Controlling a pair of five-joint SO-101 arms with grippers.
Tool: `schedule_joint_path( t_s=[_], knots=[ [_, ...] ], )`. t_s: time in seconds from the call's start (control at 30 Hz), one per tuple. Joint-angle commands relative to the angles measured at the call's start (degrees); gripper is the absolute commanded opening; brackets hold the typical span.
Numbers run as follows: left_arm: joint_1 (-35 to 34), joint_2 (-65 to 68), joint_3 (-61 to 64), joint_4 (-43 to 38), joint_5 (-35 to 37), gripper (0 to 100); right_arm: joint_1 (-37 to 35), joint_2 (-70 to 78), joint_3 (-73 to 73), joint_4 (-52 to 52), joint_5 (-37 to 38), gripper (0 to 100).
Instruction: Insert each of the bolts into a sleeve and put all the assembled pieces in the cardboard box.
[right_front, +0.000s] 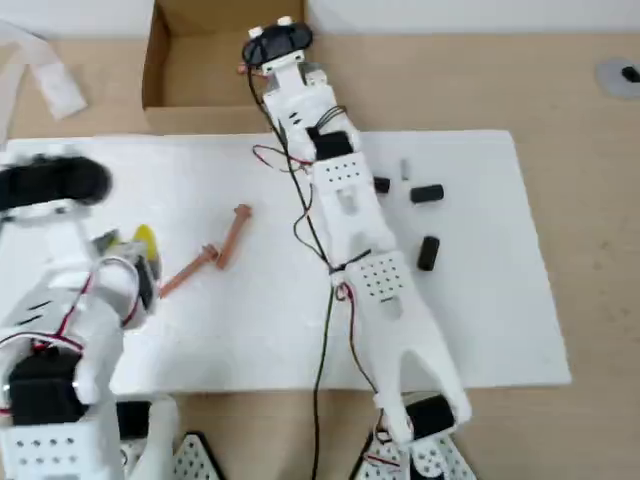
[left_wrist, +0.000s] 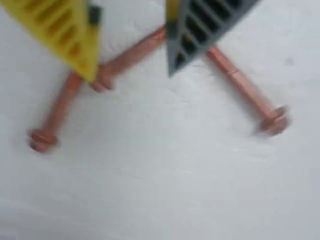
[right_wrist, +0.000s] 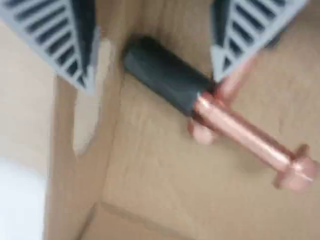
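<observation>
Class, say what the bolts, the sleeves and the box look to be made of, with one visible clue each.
Bolts: probably metal with a copper-coloured finish, judging by the smooth reddish sheen. Sleeves: matt black, perhaps plastic or rubber, with no shine. Cardboard box: plain brown cardboard, dull, with folded edges.

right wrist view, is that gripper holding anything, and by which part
Nothing is held: the right gripper is open, and the sleeved bolt lies in the cardboard box.

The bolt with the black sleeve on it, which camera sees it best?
The right wrist view: the sleeved bolt lies close up on the cardboard box floor. In the high view the right gripper hangs over that spot. The left wrist view looks at bare bolts on the white mat.
</observation>
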Motion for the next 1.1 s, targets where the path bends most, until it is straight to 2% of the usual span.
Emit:
schedule_joint_path(
  t_s=[0.0,0.2,0.33,0.53,0.77,1.07],
  knots=[
    [-6.8,5.1,-0.9,1.3,1.0,13,2.2,-13.4,-1.8,12.4,0.4,18.6],
    [-14.0,22.5,-6.0,4.2,3.4,13,2.3,-28.8,-1.8,35.5,0.4,18.6],
    [-17.4,32.2,-11.4,4.3,6.2,12,2.1,-34.4,-1.8,45.5,0.5,18.6],
    [-21.9,44.0,-13.1,3.9,6.2,11,2.1,-38.3,-1.8,60.3,0.5,18.6],
    [-21.6,54.1,-13.5,3.3,6.4,11,1.2,-41.7,-1.7,60.4,0.5,18.6],
    [-22.0,56.7,-15.9,0.7,8.0,11,0.4,-42.0,3.2,60.4,0.4,18.6]
  ],
)
